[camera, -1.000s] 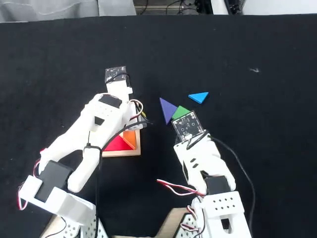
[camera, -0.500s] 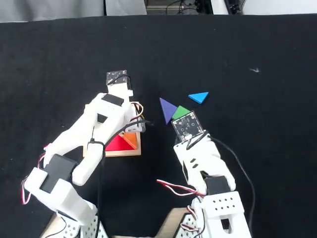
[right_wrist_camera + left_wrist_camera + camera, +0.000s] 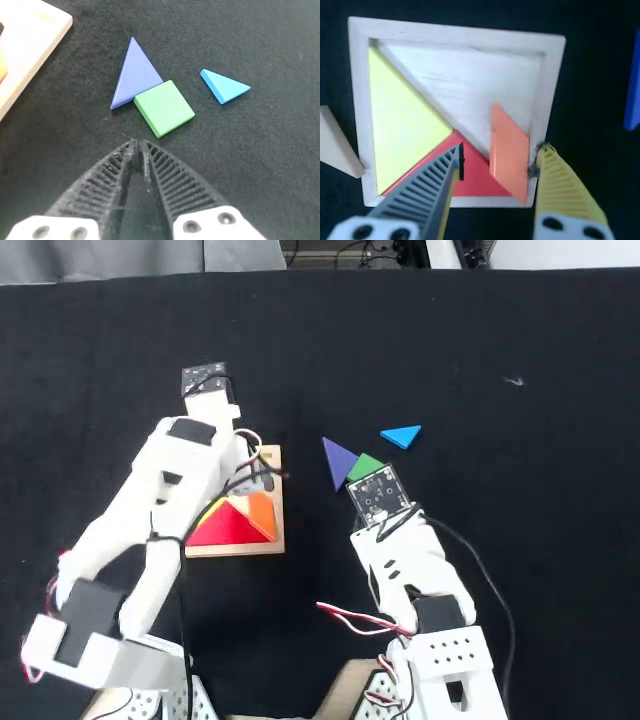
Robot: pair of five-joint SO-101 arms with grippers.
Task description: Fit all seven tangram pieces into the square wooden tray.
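In the high view the tray (image 3: 270, 542) lies left of centre on the black bench (image 3: 520, 540), partly under the left arm (image 3: 170, 490). The left wrist view looks straight down into the tray (image 3: 460, 35). A yellow triangle (image 3: 400, 115) fills its left side, a red triangle (image 3: 480, 180) sits along the lower edge, and an orange parallelogram (image 3: 510, 150) lies against the right wall. The upper right of the tray floor is bare wood. The left jaws are open and hold nothing, with one finger over the red triangle and the other over the tray's right rim, just beside the orange piece.

Three pieces lie loose on the bench, just right of centre in the high view. A purple triangle (image 3: 135, 75) touches a green square (image 3: 164, 107), and a blue triangle (image 3: 225, 86) lies near them but apart. The right arm (image 3: 405, 560) is at lower centre. Its jaws are closed and empty, their tips close to the green square.
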